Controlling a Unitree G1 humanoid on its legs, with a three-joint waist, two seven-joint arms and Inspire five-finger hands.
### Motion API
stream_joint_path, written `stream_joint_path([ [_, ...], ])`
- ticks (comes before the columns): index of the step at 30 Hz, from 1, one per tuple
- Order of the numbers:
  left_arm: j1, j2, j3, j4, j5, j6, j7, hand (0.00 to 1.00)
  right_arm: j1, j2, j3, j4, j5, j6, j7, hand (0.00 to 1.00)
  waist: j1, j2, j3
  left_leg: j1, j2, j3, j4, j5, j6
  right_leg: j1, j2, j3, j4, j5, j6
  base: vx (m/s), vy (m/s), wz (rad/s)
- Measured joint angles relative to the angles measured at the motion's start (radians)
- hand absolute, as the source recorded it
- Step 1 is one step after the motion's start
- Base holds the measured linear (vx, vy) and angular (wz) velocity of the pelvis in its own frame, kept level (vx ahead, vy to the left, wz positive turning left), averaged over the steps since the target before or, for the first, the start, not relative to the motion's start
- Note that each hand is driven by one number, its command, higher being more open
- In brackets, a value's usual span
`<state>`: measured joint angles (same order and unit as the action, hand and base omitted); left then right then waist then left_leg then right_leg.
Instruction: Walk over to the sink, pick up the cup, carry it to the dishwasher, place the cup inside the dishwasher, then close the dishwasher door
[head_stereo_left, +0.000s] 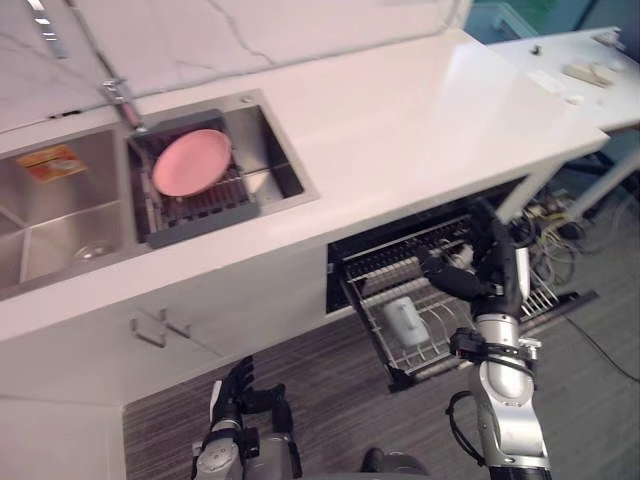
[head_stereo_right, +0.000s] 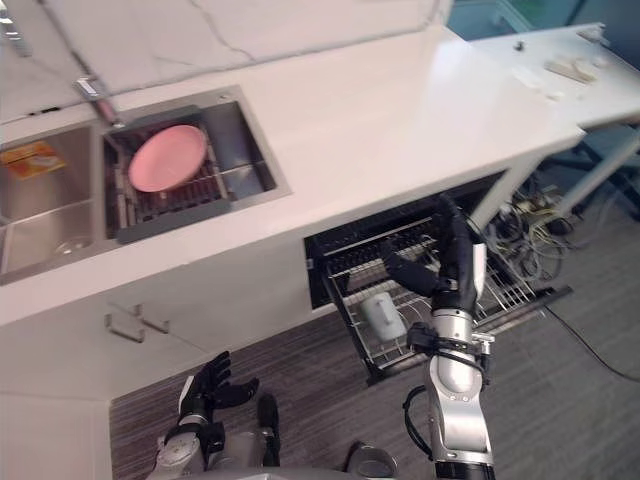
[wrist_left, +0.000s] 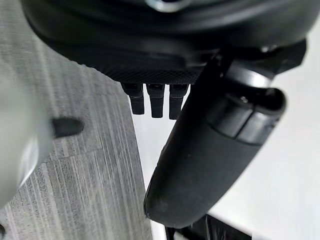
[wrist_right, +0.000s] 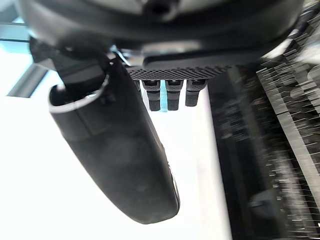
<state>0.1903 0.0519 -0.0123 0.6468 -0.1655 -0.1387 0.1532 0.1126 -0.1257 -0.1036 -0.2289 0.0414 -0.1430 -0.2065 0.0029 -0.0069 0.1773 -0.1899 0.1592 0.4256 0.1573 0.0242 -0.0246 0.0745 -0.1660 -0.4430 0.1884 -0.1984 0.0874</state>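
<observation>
A: Right robot hand (head_stereo_left: 497, 268), how does it stand?
B: Level on an outstretched forearm over the pulled-out dishwasher rack (head_stereo_left: 432, 352), fingers straight, thumb spread aside, holding nothing.
A: And the cup (head_stereo_left: 405, 320)?
B: Lying in that rack, apart from the hand. Left robot hand (head_stereo_left: 240, 385) hangs low by the cabinet (head_stereo_left: 230, 300), fingers loosely spread.

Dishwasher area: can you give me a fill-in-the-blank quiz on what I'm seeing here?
1. The white cup lies in the pulled-out wire ____ of the dishwasher.
2. The plate lying in the sink is ____ in colour.
3. The right hand, fingers open above the dishwasher, holds ____.

Missing words: rack; pink; nothing.
</observation>
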Motion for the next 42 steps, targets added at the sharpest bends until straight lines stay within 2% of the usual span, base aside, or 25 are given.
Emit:
stream_joint_path([
  [2,0.011,-0.001,0.001,0.002,0.001,0.001,0.002,0.9,-0.036,-0.007,0.0,-0.041,-0.02,-0.008,-0.011,0.9,0.008,-0.004,-0.005,-0.016,-0.039,-0.023,0.008,-0.015,0.023,0.01,-0.033,-0.032,-0.01,0.001,0.028,0.07,0.172,0.54],
  [4,0.011,-0.001,0.005,0.002,0.001,0.001,0.003,0.9,-0.053,-0.009,0.002,-0.056,-0.05,-0.018,-0.011,0.9,0.011,-0.007,-0.006,-0.017,-0.077,-0.041,0.032,-0.038,0.04,0.031,-0.069,-0.063,-0.006,-0.02,0.042,0.1,0.178,0.5],
  [5,0.011,0.003,0.006,0.001,0.008,0.0,0.003,0.9,-0.073,-0.015,0.008,-0.055,-0.07,-0.02,-0.01,0.9,0.017,-0.015,-0.004,-0.017,-0.101,-0.041,0.085,-0.081,0.051,0.042,-0.109,-0.076,0.032,-0.047,0.058,0.22,0.263,0.42],
  [6,0.013,0.01,0.006,0.006,0.012,-0.001,0.002,0.9,-0.096,-0.045,0.036,-0.046,-0.089,-0.02,-0.008,0.9,0.021,-0.018,-0.008,-0.007,-0.122,-0.048,0.141,-0.145,0.067,0.047,-0.163,-0.071,0.15,-0.075,0.053,0.19,0.192,0.25],
  [7,0.013,0.009,0.005,0.009,0.012,-0.002,0.003,0.9,-0.101,-0.053,0.043,-0.042,-0.093,-0.02,-0.007,0.9,0.021,-0.017,-0.008,-0.003,-0.127,-0.049,0.146,-0.153,0.07,0.036,-0.177,-0.062,0.185,-0.075,0.051,0.21,0.194,0.24],
  [8,0.019,0.013,0.005,0.02,0.013,-0.002,0.003,0.9,-0.124,-0.09,0.072,-0.022,-0.118,-0.02,0.004,0.9,0.012,-0.026,-0.013,0.015,-0.148,-0.061,0.153,-0.175,0.082,-0.034,-0.228,0.001,0.37,-0.053,0.004,0.23,0.208,0.44],
  [9,0.02,0.026,-0.002,0.02,0.031,-0.002,0.001,0.9,-0.151,-0.117,0.092,0.01,-0.144,-0.021,0.013,0.9,0.003,-0.027,-0.018,0.049,-0.166,-0.09,0.147,-0.184,0.102,-0.118,-0.249,0.121,0.56,0.003,-0.075,0.23,0.208,0.49],
  [10,0.02,0.027,-0.008,0.02,0.032,-0.001,0.001,0.9,-0.154,-0.119,0.094,0.017,-0.15,-0.021,0.015,0.9,0.003,-0.031,-0.021,0.054,-0.169,-0.096,0.145,-0.186,0.104,-0.13,-0.246,0.143,0.582,-0.002,-0.071,0.27,0.159,0.65],
  [11,0.022,0.042,-0.019,0.02,0.042,-0.001,0.001,0.9,-0.162,-0.128,0.101,0.044,-0.166,-0.023,0.025,0.9,-0.002,-0.045,-0.028,0.08,-0.181,-0.132,0.125,-0.189,0.104,-0.162,-0.208,0.22,0.61,-0.056,-0.048,0.24,0.063,0.68],
  [12,0.022,0.049,-0.021,0.02,0.048,-0.001,0.001,0.9,-0.177,-0.153,0.116,0.071,-0.168,-0.024,0.038,0.9,-0.003,-0.05,-0.032,0.105,-0.182,-0.165,0.107,-0.187,0.103,-0.189,-0.152,0.284,0.579,-0.097,-0.043,0.3,0.067,0.79],
  [13,0.021,0.051,-0.024,0.02,0.048,-0.002,0.001,0.9,-0.185,-0.17,0.121,0.084,-0.172,-0.025,0.047,0.9,-0.005,-0.05,-0.032,0.115,-0.182,-0.182,0.099,-0.186,0.102,-0.203,-0.12,0.314,0.548,-0.11,-0.042,0.34,0.034,0.92],
  [15,0.016,0.053,-0.038,0.02,0.048,-0.004,-0.001,0.9,-0.192,-0.252,0.13,0.102,-0.192,-0.027,0.067,0.9,-0.021,-0.049,-0.033,0.134,-0.188,-0.265,0.091,-0.183,0.097,-0.252,-0.008,0.443,0.4,-0.112,-0.034,0.28,-0.011,1.15],
  [16,0.015,0.053,-0.038,0.021,0.048,-0.004,-0.002,0.9,-0.191,-0.268,0.13,0.103,-0.192,-0.027,0.071,0.9,-0.024,-0.05,-0.033,0.135,-0.192,-0.286,0.096,-0.182,0.095,-0.261,0.012,0.474,0.362,-0.108,-0.028,0.23,-0.068,1.16],
  [17,0.017,0.059,-0.04,0.026,0.049,-0.004,-0.003,0.9,-0.191,-0.29,0.13,0.106,-0.193,-0.027,0.08,0.9,-0.024,-0.059,-0.039,0.137,-0.207,-0.31,0.115,-0.182,0.083,-0.266,0.024,0.505,0.248,-0.033,-0.006,0.27,-0.115,1.0],
  [18,0.023,0.054,-0.04,0.042,0.052,-0.004,-0.006,0.9,-0.19,-0.31,0.13,0.117,-0.194,-0.033,0.088,0.9,-0.028,-0.059,-0.051,0.143,-0.218,-0.328,0.133,-0.194,0.064,-0.259,0.02,0.512,0.208,0.057,0.031,0.24,-0.115,0.87],
  [20,0.054,0.042,-0.039,0.043,0.069,-0.014,-0.008,0.9,-0.202,-0.337,0.142,0.148,-0.201,-0.035,0.095,0.9,-0.011,-0.025,-0.076,0.147,-0.188,-0.342,0.122,-0.205,0.043,-0.223,0.044,0.494,0.139,0.065,0.019,0.23,-0.091,0.25],
  [22,0.069,0.044,-0.037,0.046,0.07,-0.015,-0.013,0.9,-0.223,-0.36,0.156,0.179,-0.202,-0.035,0.116,0.9,-0.005,-0.011,-0.082,0.148,-0.151,-0.343,0.089,-0.206,0.038,-0.194,0.08,0.483,0.05,0.108,0.0,0.22,-0.095,-0.12],
  [25,0.069,0.044,-0.041,0.063,0.081,-0.013,-0.029,0.9,-0.223,-0.394,0.16,0.216,-0.202,-0.035,0.134,0.9,-0.007,-0.013,-0.081,0.171,-0.139,-0.35,0.054,-0.202,0.03,-0.159,0.091,0.471,-0.002,0.129,-0.003,0.13,-0.055,0.01],
  [32,0.066,0.045,-0.067,0.066,0.101,-0.014,-0.046,0.9,-0.223,-0.423,0.205,0.254,-0.211,-0.035,0.151,0.9,-0.019,-0.01,-0.083,0.235,-0.154,-0.36,0.028,-0.197,0.029,-0.056,0.076,0.46,-0.099,0.163,0.011,0.05,0.035,0.05],
  [42,0.062,0.049,-0.077,0.079,0.11,-0.016,-0.047,0.9,-0.28,-0.425,0.25,0.324,-0.243,-0.036,0.157,0.9,-0.02,-0.009,-0.084,0.235,-0.176,-0.412,-0.045,-0.149,0.042,-0.036,0.061,0.417,-0.172,0.214,0.012,-0.08,-0.001,0.14],
])
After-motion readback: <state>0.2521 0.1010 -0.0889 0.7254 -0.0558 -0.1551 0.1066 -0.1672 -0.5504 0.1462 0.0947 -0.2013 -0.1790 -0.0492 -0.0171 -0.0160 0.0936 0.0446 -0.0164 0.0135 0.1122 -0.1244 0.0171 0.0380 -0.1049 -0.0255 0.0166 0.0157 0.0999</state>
